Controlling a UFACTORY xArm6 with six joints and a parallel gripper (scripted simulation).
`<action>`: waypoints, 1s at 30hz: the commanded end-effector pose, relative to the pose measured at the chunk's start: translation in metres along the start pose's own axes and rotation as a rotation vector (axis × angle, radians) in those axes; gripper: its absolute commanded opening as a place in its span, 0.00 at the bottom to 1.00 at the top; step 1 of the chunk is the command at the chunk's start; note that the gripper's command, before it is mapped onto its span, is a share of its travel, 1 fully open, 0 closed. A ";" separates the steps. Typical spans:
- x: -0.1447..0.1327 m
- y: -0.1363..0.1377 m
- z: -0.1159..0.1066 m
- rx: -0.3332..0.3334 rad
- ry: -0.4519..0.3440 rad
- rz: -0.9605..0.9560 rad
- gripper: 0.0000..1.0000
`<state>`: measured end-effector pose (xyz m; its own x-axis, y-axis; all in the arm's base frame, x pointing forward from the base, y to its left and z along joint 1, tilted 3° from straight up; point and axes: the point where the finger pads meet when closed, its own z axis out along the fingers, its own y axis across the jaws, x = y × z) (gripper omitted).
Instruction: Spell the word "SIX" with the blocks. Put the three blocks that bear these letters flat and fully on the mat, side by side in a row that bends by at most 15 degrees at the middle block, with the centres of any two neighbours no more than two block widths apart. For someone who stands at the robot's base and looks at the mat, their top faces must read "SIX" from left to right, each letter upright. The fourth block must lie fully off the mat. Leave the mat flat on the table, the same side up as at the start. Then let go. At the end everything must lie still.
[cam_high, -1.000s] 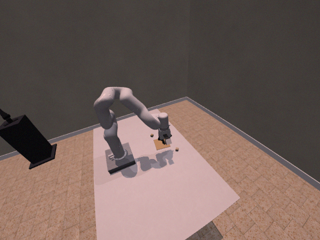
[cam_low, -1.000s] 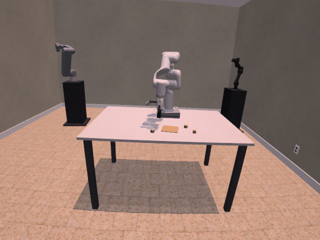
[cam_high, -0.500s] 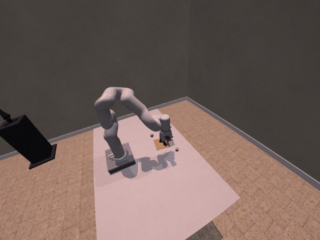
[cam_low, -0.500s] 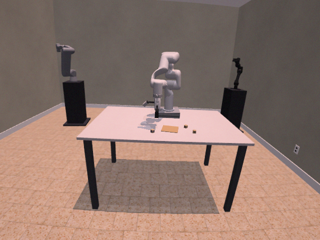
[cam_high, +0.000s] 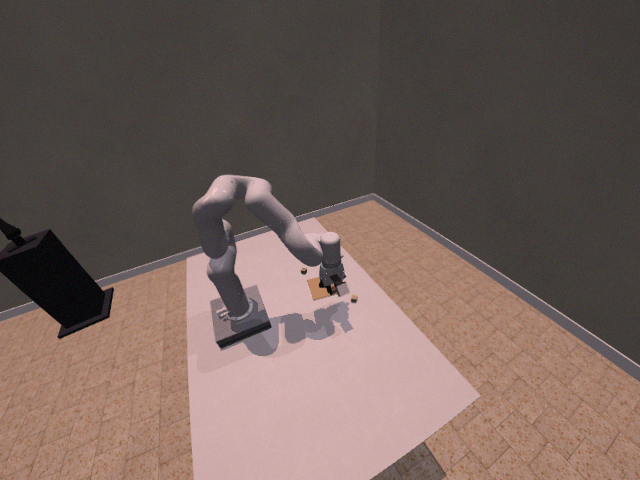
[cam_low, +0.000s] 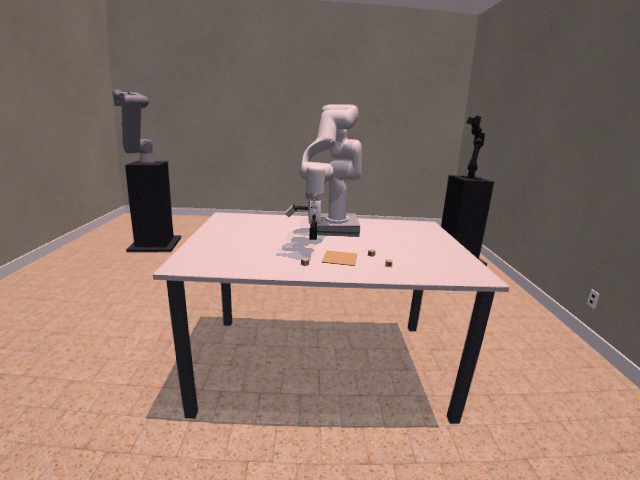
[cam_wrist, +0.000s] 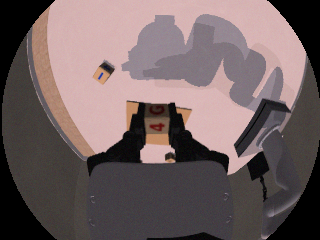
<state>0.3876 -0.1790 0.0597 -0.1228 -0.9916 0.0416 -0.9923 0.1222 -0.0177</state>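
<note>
My gripper (cam_high: 329, 292) (cam_low: 313, 238) (cam_wrist: 156, 111) is shut on a block (cam_wrist: 157, 120), with a red 4 and a red G on the faces seen in the wrist view. It holds the block above the table, over the mat in the wrist view. The orange mat (cam_high: 314, 290) (cam_low: 339, 257) (cam_wrist: 184, 114) lies flat with no block seen on it. A block (cam_high: 354, 298) (cam_low: 305, 261) (cam_wrist: 103, 73) with a blue bar-like mark lies off one side. Two blocks lie off the other side, one nearer the base (cam_high: 303, 270) (cam_low: 371, 252) and another block (cam_low: 388, 262). Their letters are unreadable.
The white table (cam_high: 320, 392) (cam_low: 232, 258) carries the robot's base (cam_low: 338, 227). A small block (cam_wrist: 170, 157) shows between the fingers' linkages in the wrist view, beyond the mat. Two black pedestals (cam_low: 149, 206) (cam_low: 467, 214) with other arms stand behind the table.
</note>
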 end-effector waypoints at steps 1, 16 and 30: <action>0.001 -0.002 0.017 0.003 0.001 0.000 0.21; 0.001 -0.002 0.072 0.003 0.001 0.000 0.21; 0.001 -0.002 0.079 0.003 0.001 0.000 0.21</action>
<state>0.3897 -0.1836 -0.0199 -0.1229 -0.9915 0.0417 -0.9923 0.1222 -0.0180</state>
